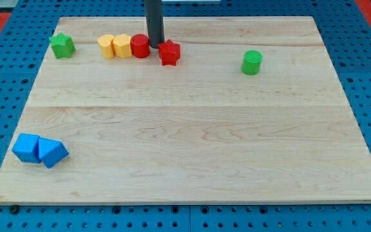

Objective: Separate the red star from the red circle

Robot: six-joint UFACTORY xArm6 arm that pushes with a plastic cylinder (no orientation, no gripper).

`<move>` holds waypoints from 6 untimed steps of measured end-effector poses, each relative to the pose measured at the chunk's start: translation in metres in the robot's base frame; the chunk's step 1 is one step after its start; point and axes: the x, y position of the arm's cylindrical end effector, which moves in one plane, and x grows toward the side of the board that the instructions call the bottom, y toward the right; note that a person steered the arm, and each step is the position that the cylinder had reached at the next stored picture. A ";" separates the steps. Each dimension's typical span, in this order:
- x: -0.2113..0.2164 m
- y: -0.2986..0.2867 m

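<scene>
camera view | my tip is wedging, bare and gripping nothing, between red circle and red star near the view's top | separating underway | next: pushing star rightward

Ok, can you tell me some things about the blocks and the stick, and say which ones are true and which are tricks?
1. My tip sits between the red circle and the red star. True.
2. The green star is at the view's bottom right. False: it is at the top left.
3. Two blue blocks touch each other at the bottom left. True.
4. The green cylinder leans against the red star. False: it stands alone, well to the right.
5. Two yellow blocks sit just left of the red circle. True.
</scene>
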 end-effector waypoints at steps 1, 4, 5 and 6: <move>0.000 -0.010; 0.004 -0.014; 0.022 0.008; 0.024 -0.007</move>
